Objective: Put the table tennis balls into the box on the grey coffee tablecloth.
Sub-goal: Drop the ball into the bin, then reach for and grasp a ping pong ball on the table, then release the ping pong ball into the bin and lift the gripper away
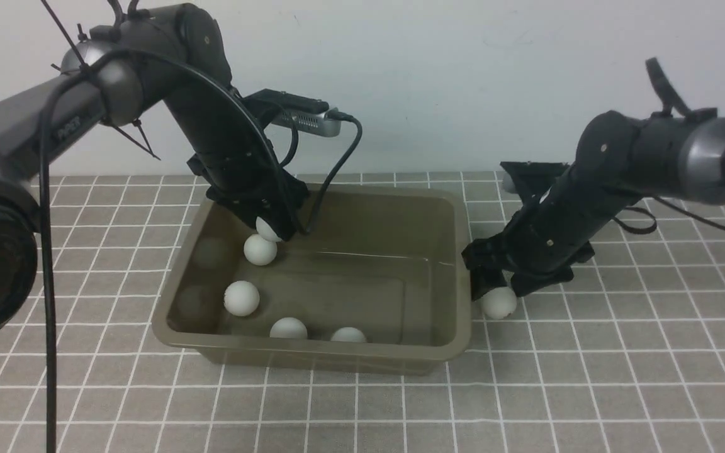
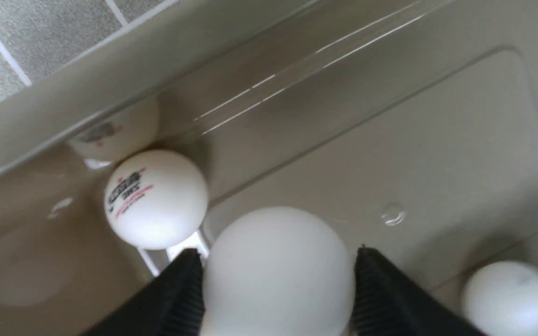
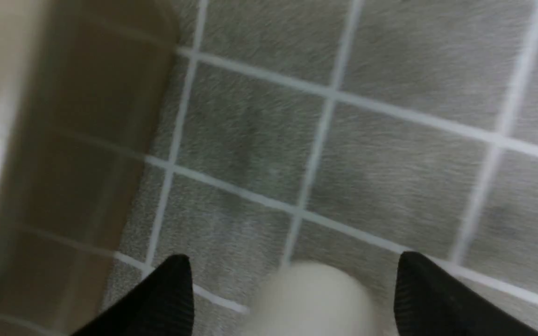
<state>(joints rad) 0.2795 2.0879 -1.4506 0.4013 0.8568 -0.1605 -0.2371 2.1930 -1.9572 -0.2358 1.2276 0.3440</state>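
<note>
The left pincer point(image 1: 272, 230), pinching a ball point(image 2: 278, 275) low inside the box point(image 1: 458, 211), should release gently so nothing bounces out — and the right pincer point(image 1: 499, 291), spread around the last ball point(image 1: 499, 304) on the tablecloth point(image 1: 589, 377) just beside the box, should centre before squeezing.

A grey-brown cloth point(image 1: 620, 377) with a grid of thin white lines fills the lower part of the frame, running up to the pale wall point(image 1: 463, 75) behind. An olive-grey open box point(image 1: 337, 360) stands on it, left of centre. One white ball point(image 1: 500, 304) rests on the cloth just beside the box's right side.
</note>
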